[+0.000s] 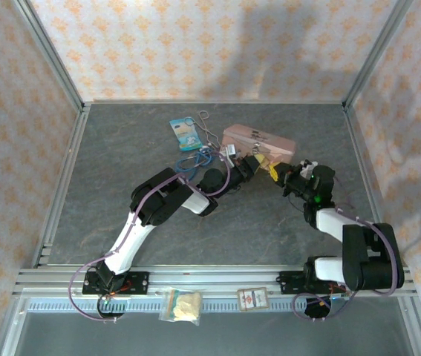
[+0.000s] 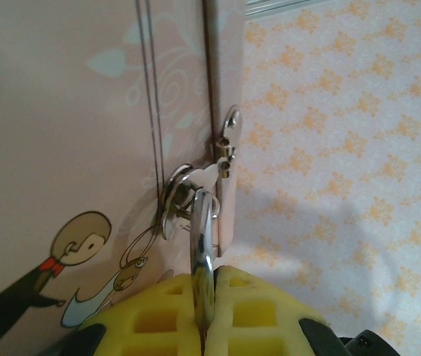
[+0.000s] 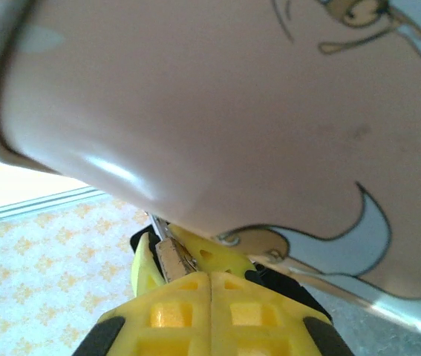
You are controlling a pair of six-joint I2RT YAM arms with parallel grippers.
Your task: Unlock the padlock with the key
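Top external: looks down on a grey slate surface (image 1: 158,237) boxed in by patterned walls (image 1: 195,44) at 9, 12 and 3 o'clock and by a metal rail (image 1: 217,278) at 6. Leaves wide bare room from 7 round to 9 o'clock and along the 3 o'clock edge. Crowds the rest into a cluster from 11 to 1 o'clock. Puts the pink tin (image 1: 258,139) at 1 o'clock of the middle, apart from the back wall, with a blue card (image 1: 185,135) off at its 9 o'clock, a bent wire (image 1: 206,124) between the two, and blue rings (image 1: 194,160) just at 6 o'clock of the card. Brings the left arm (image 1: 167,199) in from 7 o'clock and the right arm (image 1: 344,222) from 5, both ending at the tin's near face, close together. Keeps a clear bag (image 1: 180,305) of pale lumps and a small card pack (image 1: 253,299) off the surface, on the near side of the rail.

Left wrist: finds the tin apparently closed, contents unseen. Shows the left fingers (image 2: 158,319) clenched on the padlock, its silver shackle edge-on, with the far end lost in a knot of silver metal below the tin's clasp (image 2: 229,137). Cannot tell whether a key sits in the lock.

Right wrist: shows the right fingers (image 3: 173,315) shut, and beyond them the padlock (image 3: 171,261), a small tan block just under the tin's rounded edge, at 12 o'clock of the pads. Blurs the tin and shows nothing between the yellow pads.
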